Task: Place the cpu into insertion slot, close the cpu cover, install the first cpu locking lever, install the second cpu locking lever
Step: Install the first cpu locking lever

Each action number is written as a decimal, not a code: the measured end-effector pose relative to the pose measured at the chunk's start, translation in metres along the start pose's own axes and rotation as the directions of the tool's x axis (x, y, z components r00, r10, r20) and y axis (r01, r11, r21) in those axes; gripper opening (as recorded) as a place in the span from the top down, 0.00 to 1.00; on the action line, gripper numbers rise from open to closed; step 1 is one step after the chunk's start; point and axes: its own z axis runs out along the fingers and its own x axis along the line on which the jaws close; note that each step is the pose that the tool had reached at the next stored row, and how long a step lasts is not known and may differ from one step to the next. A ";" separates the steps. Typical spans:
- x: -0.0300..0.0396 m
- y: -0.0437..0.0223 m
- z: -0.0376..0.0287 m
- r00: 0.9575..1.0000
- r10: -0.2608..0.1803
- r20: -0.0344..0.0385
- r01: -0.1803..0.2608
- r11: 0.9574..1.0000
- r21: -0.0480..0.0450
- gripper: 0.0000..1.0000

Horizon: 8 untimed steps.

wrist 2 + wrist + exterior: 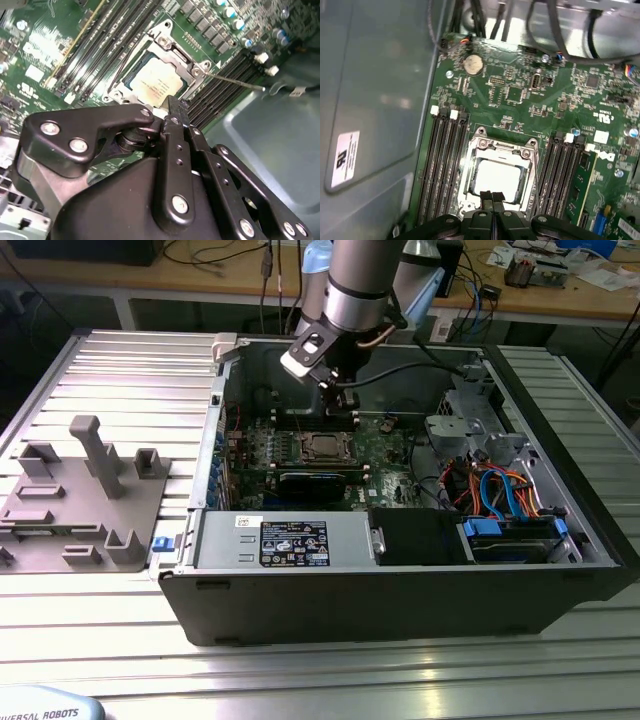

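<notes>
The cpu lies flat in the socket on the green motherboard, silvery top up, also seen in both wrist views. The cpu cover, a silver frame, lies down around it. One thin locking lever sticks out sideways from the socket's corner, away from the frame. My gripper hangs inside the case just above the socket's far edge, shut, with nothing between its black fingers. Their tips hover close over the socket's rim.
Black memory slots flank the socket on both sides. A long black card lies just in front of it. The case walls, a black drive bay and blue and orange cables crowd the exterior view's right. A grey fixture sits outside on the left.
</notes>
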 end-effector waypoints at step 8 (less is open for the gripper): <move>0.0000 0.0000 0.0000 0.992 -0.128 0.007 0.128 0.992 0.011 0.89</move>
